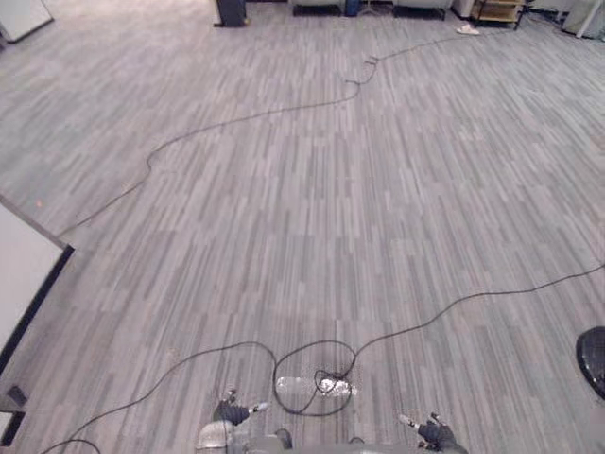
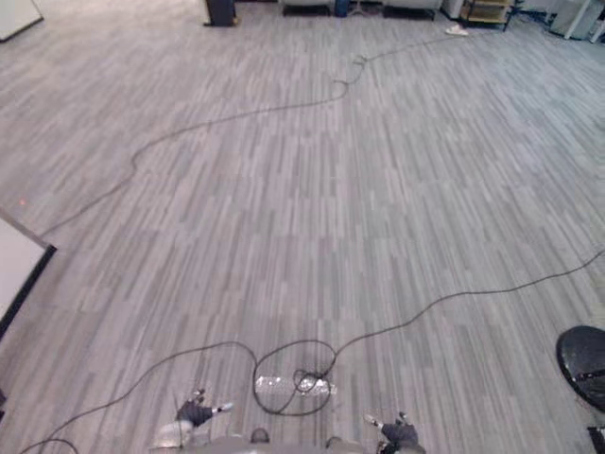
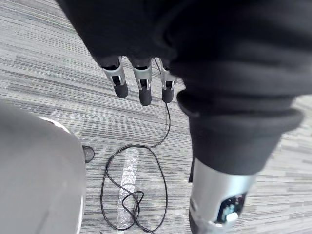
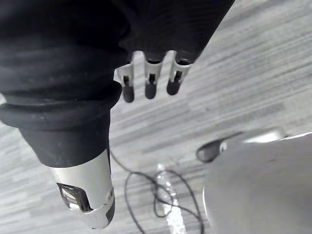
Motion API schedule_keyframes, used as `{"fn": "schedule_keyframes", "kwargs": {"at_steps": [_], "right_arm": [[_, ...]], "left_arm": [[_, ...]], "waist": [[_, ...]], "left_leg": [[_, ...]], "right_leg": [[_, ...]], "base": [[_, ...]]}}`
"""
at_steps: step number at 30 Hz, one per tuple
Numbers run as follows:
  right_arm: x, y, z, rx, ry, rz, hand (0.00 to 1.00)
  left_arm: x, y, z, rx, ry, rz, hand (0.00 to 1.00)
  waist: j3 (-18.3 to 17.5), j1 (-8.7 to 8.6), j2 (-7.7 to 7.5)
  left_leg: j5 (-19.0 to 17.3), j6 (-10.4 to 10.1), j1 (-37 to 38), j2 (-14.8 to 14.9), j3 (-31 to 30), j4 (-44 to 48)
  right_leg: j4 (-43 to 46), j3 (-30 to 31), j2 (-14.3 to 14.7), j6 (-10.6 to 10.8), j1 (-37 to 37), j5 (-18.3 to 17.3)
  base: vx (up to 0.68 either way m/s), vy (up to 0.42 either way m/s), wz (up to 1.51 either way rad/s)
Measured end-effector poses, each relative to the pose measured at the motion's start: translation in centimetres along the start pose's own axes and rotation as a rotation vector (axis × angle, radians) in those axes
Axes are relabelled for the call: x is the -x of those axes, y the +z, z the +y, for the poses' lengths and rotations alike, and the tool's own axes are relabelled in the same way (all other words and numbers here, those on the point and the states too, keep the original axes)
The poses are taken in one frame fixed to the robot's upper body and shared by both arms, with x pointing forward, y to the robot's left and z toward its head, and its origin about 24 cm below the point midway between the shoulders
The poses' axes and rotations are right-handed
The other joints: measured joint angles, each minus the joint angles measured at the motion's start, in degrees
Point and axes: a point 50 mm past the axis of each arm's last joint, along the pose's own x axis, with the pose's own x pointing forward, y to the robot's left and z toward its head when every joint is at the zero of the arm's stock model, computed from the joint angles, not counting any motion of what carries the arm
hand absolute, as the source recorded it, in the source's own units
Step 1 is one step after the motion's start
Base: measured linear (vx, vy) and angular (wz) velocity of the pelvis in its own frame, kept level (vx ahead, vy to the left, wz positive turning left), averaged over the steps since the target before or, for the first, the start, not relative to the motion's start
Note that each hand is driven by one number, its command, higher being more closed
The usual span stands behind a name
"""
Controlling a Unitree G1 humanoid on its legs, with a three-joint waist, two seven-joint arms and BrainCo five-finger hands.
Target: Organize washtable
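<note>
Both hands low over bare floor
Left hand (image 1: 230, 411) and right hand (image 1: 436, 434) hang with fingers loose, holding nothing; progress can't be judged.

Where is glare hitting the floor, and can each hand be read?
Left eye view: a bright glare patch on the floor, bottom centre. Left wrist view: left hand evenly lit, fingers straight. Right wrist view: right hand likewise.
</note>
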Motion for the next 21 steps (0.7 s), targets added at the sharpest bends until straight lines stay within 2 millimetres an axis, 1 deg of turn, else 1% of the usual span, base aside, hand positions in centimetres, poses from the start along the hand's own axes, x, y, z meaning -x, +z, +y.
{"fn": "schedule_keyframes", "kwargs": {"at_steps": [2,4,5,10,13,18,19,21], "right_arm": [[0.0,-0.1,0.0,0.001,0.000,0.002,0.00],[0.0,0.0,0.0,0.004,0.002,0.001,0.00],[0.0,0.1,0.0,0.005,0.002,0.000,0.00],[0.0,0.1,-0.1,0.016,0.000,0.000,0.00],[-0.1,-0.2,-0.6,0.031,-0.011,0.014,0.00],[0.0,-0.8,-1.1,0.036,-0.023,0.032,0.00],[0.1,-1.1,-1.3,0.037,-0.028,0.041,0.00],[0.1,-1.5,-1.5,0.042,-0.031,0.054,0.00]], "left_arm": [[0.0,-0.3,0.0,-0.009,-0.001,0.010,0.00],[0.0,-0.3,0.0,-0.011,-0.002,0.012,0.00],[0.1,-0.4,0.0,-0.013,-0.004,0.014,0.00],[0.1,-0.6,-0.1,-0.015,-0.007,0.025,0.00],[0.2,-0.9,-0.2,-0.023,-0.013,0.033,0.00],[0.3,-1.3,-0.2,-0.023,-0.012,0.044,0.00],[0.3,-1.3,-0.2,-0.023,-0.012,0.045,0.00],[0.3,-1.4,-0.2,-0.023,-0.011,0.047,0.00]], "waist": [[0.02,-0.08,0.10],[-0.01,0.04,0.50],[0.04,0.02,0.67],[-0.02,-0.33,0.73],[-0.23,-1.31,1.01],[-0.95,-1.50,1.11],[-0.97,-1.51,1.14],[-1.08,-1.51,1.07]], "left_leg": [[-0.02,0.03,1.67,-0.60,0.02,-0.54],[-0.02,0.03,2.93,-0.59,-0.06,-1.30],[-0.02,0.03,3.49,-0.49,-0.15,-1.59],[-0.02,0.02,4.97,-0.14,-1.75,-1.88],[-0.01,0.02,6.06,0.10,-1.84,-1.88],[-0.01,0.02,6.54,0.41,-1.87,-1.91],[-0.01,0.01,6.82,0.59,-1.93,-1.91],[0.00,0.00,7.18,0.79,-2.31,-2.03]], "right_leg": [[-0.59,0.00,-0.61,-0.07,1.11,0.26],[-0.79,-0.05,-0.53,-0.58,2.09,0.81],[-0.96,-0.12,-0.42,-0.46,2.19,1.12],[-1.91,-1.25,-0.32,-0.67,4.11,1.71],[-2.15,-1.87,-0.11,-1.05,5.18,1.97],[-2.17,-2.85,0.15,-1.14,5.67,2.04],[-2.17,-3.14,0.34,-1.43,5.96,2.23],[-2.27,-3.18,0.53,-1.25,6.04,2.47]], "base": [[0.16,0.098,-0.17],[0.15,0.054,-0.19],[0.15,0.023,-0.10],[0.11,-0.013,-0.03],[0.06,-0.038,0.02],[0.03,-0.037,-0.06],[0.01,-0.041,0.04],[0.00,-0.021,0.02]]}}
